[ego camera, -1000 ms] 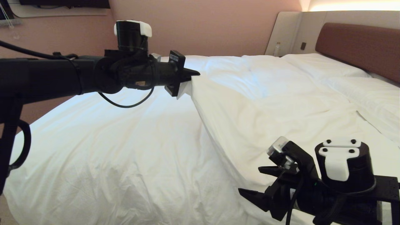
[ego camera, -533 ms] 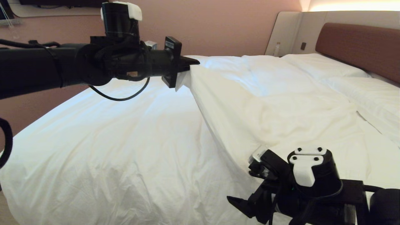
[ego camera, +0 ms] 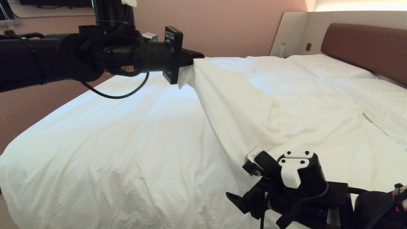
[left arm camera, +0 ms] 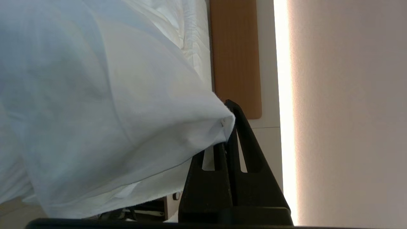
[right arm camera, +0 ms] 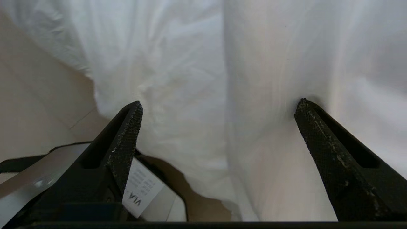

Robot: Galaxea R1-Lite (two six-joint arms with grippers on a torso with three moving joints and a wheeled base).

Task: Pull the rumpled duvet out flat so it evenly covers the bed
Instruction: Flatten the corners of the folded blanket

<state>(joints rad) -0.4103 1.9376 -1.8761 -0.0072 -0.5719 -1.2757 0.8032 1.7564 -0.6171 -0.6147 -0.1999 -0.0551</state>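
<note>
Left gripper (ego camera: pixel 194 58) jaws clenched on a lifted corner of the duvet (ego camera: pixel 270 105), raised over the bed (ego camera: pixel 95 152). Right gripper (right arm camera: pixel 219 109) jaws spread wide, duvet fold between them, ungrasped.

Both arms are matte black with looping black cables (ego camera: pixel 120 95) — each wrist carries a black cylinder capped by a white screwed plate (ego camera: pixel 294 170), and tapered black fingers (right arm camera: pixel 127 133).

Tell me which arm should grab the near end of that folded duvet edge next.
Right. The right gripper is open and low beside the duvet's near edge, the fold between its fingers in the wrist view. The left gripper is shut on the far corner, raised above the bed.
</note>
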